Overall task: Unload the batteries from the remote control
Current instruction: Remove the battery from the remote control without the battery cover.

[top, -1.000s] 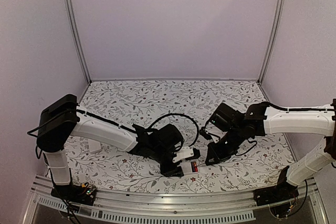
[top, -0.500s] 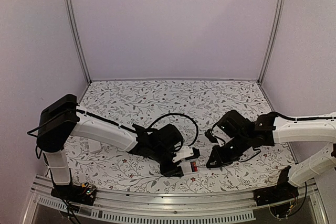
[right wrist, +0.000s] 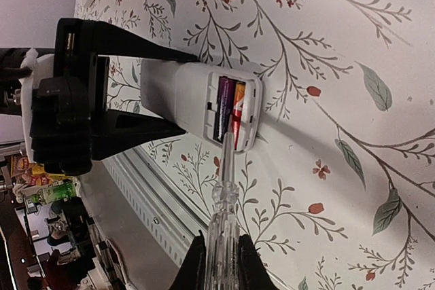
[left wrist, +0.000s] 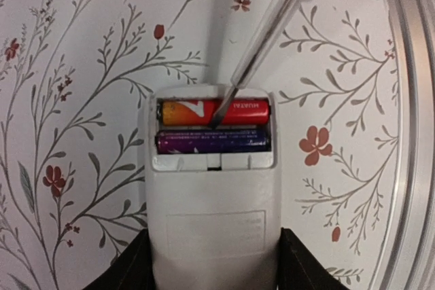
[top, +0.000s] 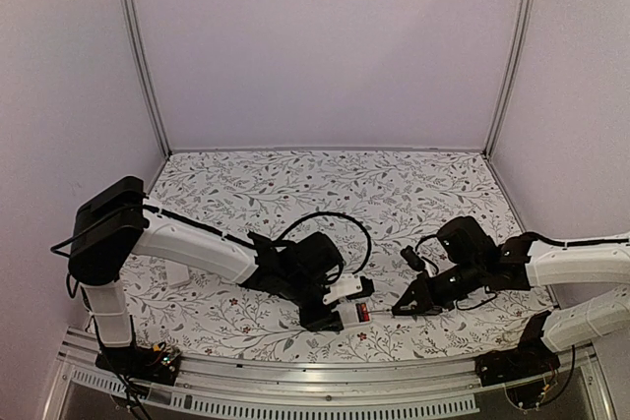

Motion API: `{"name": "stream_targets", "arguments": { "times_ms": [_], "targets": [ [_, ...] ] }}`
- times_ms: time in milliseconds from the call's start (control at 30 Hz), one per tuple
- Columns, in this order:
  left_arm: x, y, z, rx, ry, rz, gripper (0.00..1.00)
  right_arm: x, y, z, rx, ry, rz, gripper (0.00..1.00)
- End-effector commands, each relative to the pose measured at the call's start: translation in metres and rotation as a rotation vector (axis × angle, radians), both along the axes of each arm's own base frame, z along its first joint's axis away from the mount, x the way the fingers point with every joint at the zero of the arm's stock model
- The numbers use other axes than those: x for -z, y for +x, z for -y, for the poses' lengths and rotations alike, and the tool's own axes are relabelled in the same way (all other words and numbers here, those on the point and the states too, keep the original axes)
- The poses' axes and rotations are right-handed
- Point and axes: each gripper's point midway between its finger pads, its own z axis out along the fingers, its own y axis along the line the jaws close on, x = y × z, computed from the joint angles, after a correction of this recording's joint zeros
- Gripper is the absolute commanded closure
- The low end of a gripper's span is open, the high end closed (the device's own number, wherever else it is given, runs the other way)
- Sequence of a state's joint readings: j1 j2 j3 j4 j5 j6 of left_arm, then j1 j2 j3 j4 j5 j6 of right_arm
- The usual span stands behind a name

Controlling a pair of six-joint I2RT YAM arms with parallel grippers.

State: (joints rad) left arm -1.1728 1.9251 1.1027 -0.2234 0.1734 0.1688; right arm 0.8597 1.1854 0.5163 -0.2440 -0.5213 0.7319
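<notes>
A white remote control [left wrist: 214, 208] lies back-up on the floral table with its battery bay open. Inside lie a red-orange battery [left wrist: 214, 111] and a dark purple battery [left wrist: 212, 142]. My left gripper [left wrist: 214, 269] is shut on the remote's body; it also shows in the top view [top: 330, 304]. My right gripper [right wrist: 219, 263] is shut on a clear-handled screwdriver [right wrist: 222, 212]. The screwdriver's tip [left wrist: 216, 121] rests on the red battery. In the right wrist view the remote [right wrist: 197, 100] and both batteries [right wrist: 231, 110] show ahead of the tool.
The metal rail [left wrist: 414, 127] along the table's near edge runs close beside the remote. A black cable [top: 325, 223] loops behind the left gripper. The enclosure's walls and posts [top: 143, 56] stand at the back and sides.
My right arm has lowered and drawn back to the right, bringing the screwdriver down flatter toward the remote. The left arm and remote have not moved.
</notes>
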Motion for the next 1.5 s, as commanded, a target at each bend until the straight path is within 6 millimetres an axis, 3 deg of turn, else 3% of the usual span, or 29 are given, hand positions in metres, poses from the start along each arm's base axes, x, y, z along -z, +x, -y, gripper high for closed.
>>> {"name": "stream_targets", "arguments": {
  "times_ms": [0,333,600,667,800,933,967,1133,1467],
  "targets": [
    [0.015,-0.001,0.002,0.035,0.016,0.012,0.76,-0.061,-0.006,-0.037,-0.137,0.313,0.089,1.0],
    [0.017,0.0,0.0,0.033,0.025,0.015,0.76,-0.079,-0.002,-0.023,-0.077,0.361,0.111,1.0],
    [0.007,0.011,-0.004,0.007,0.007,0.055,0.74,-0.046,0.005,0.005,-0.022,0.091,0.115,1.0],
    [0.003,0.016,-0.006,0.001,0.008,0.084,0.67,-0.045,0.011,0.011,-0.012,0.04,0.147,1.0],
    [-0.004,0.028,-0.01,-0.046,0.01,0.12,0.35,-0.053,0.024,0.015,0.016,-0.008,0.215,1.0],
    [-0.015,0.034,-0.015,-0.09,0.007,0.146,0.2,-0.058,0.034,0.014,0.036,-0.023,0.261,1.0],
    [-0.017,0.035,-0.016,-0.095,0.009,0.155,0.05,-0.059,0.036,0.015,0.041,-0.026,0.271,1.0],
    [-0.011,0.04,-0.031,-0.13,0.056,0.184,0.01,-0.066,0.043,0.014,0.05,-0.03,0.315,1.0],
    [-0.01,0.087,-0.051,-0.342,0.087,0.24,0.01,-0.063,0.039,0.021,0.051,-0.043,0.318,1.0]
  ]
}}
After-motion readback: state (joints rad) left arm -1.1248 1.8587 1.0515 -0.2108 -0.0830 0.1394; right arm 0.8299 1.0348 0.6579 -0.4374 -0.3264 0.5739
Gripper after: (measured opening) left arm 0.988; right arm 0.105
